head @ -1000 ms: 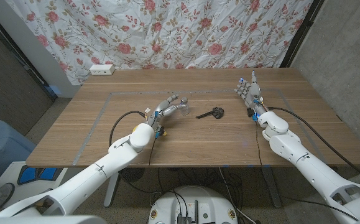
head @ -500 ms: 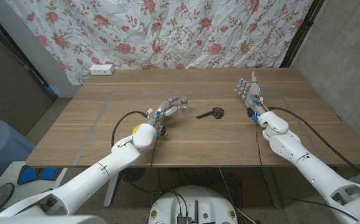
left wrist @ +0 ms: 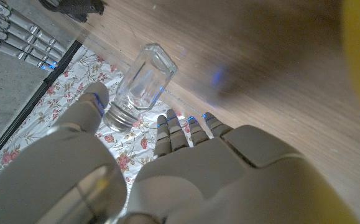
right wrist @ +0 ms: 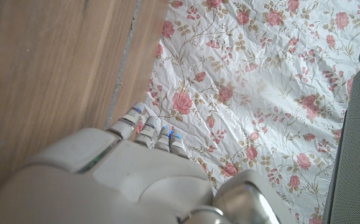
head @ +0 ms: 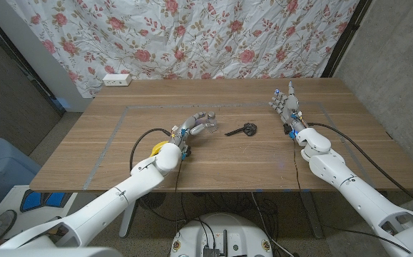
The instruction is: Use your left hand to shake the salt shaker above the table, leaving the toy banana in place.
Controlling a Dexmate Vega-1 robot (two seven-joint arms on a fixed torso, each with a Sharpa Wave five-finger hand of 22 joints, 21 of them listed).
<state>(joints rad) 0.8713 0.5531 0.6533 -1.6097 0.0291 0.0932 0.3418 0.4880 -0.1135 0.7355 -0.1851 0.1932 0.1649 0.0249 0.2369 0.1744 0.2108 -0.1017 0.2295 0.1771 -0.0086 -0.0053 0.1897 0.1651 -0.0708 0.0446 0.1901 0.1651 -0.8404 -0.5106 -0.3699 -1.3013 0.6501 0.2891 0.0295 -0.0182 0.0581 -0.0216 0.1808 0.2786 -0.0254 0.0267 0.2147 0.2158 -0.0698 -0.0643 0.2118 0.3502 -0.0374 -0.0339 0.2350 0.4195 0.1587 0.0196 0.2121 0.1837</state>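
A white cloth with red roses [head: 192, 36] hangs behind the brown wooden table [head: 156, 107]; a grey concrete wall [head: 399, 64] stands alongside.

The clear glass salt shaker [left wrist: 140, 81] has a ribbed metal cap, beside the matt grey left hand [left wrist: 186, 168]. Beneath it, the brown wooden table [head: 213, 160] looks matt and smooth.

Left hand [head: 196, 126] fingers open mid-table, right hand [head: 286, 104] upright, fingers apart
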